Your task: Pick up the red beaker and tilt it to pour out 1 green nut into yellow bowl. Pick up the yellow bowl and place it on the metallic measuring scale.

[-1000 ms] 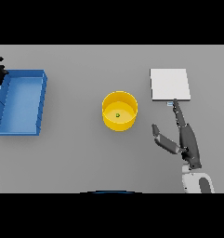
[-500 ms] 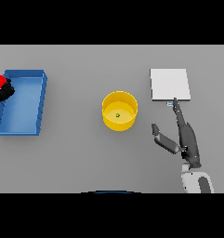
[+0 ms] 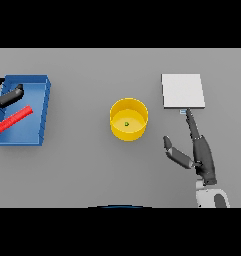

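Observation:
The red beaker (image 3: 12, 120) lies on its side inside the blue bin (image 3: 45, 107) at the far left. My left hand (image 3: 8, 96) hovers over the bin's upper left corner, just above the beaker and apart from it, fingers relaxed and holding nothing. The yellow bowl (image 3: 118, 131) stands mid-table with one green nut (image 3: 126, 123) in it. To its right lies the flat metallic scale (image 3: 182, 90). My right hand (image 3: 201, 152) rests open below the scale, fingertips close to the scale's near edge and thumb spread toward the bowl.
The grey table (image 3: 82, 170) stretches between bin, bowl and scale. The bin's walls stand up around the beaker.
The red beaker, earlier held in my left hand at the picture's left edge, now lies loose in the blue bin. My right hand has barely shifted.

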Motion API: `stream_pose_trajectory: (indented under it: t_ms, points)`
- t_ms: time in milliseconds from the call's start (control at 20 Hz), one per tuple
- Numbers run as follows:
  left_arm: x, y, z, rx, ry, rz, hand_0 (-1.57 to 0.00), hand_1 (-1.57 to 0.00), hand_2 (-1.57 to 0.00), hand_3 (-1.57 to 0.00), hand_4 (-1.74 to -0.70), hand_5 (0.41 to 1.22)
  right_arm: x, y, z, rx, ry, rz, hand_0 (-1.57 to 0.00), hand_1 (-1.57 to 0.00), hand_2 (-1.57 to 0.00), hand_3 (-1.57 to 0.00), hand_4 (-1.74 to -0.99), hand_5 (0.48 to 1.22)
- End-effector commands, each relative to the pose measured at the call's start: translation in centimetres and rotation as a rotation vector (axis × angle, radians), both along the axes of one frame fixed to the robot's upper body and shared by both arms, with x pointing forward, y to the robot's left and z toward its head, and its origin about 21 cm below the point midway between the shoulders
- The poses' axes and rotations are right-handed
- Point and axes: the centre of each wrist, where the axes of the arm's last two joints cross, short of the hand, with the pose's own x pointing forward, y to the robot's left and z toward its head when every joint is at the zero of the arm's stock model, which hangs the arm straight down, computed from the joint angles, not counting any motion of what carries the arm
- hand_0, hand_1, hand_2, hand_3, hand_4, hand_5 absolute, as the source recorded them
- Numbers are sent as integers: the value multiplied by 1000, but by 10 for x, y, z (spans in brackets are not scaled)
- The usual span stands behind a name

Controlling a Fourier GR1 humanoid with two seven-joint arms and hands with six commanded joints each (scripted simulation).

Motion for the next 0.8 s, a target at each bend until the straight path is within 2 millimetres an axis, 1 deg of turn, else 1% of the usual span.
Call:
stream_pose_trajectory:
  t_ms: [0,100,250,300,400,500,550,600,650,750]
  points:
    - [2,-2,2,-3,-4,-3,-195,-158,-160,-151,-802,679,1,1,0,2,12,2,1,1,1,1,-1188,668]
    - [3,-2,-2,-16,-35,0,-124,-100,-102,-96,-791,674,4,3,2,-3,21,-3,1,1,1,1,-1193,660]
    - [4,-2,4,-41,-88,-8,-63,-51,-52,-49,-785,674,6,6,6,-69,16,-6,1,1,1,1,-1203,660]
    - [6,-4,4,-45,-97,-11,-50,-41,-41,-39,-786,671,9,6,8,-82,25,3,1,1,1,1,-1198,662]
    - [7,-3,3,-53,-113,-19,-32,-26,-26,-24,-780,679,12,9,11,-95,-6,93,1,1,1,1,-1162,694]
    - [8,-11,-2,-61,-100,-21,-20,-16,-16,-15,-779,693,26,6,21,-186,-18,151,1,1,1,1,-1202,709]
    - [8,-10,-3,-67,-100,-25,-16,-13,-13,-12,-781,700,30,5,23,-222,-18,196,1,1,1,1,-1221,709]
    - [8,-8,0,-63,-107,-16,-12,-10,-10,-9,-786,704,36,9,28,-258,-18,232,1,1,1,1,-1234,707]
    - [8,-6,-2,-67,-102,-13,-10,-8,-8,-7,-790,707,39,10,33,-313,-23,264,1,1,1,1,-1255,700]
    - [10,-9,-1,-66,-96,-21,-6,-5,-5,-4,-794,710,51,11,45,-472,-21,301,1,1,1,1,-1278,683]
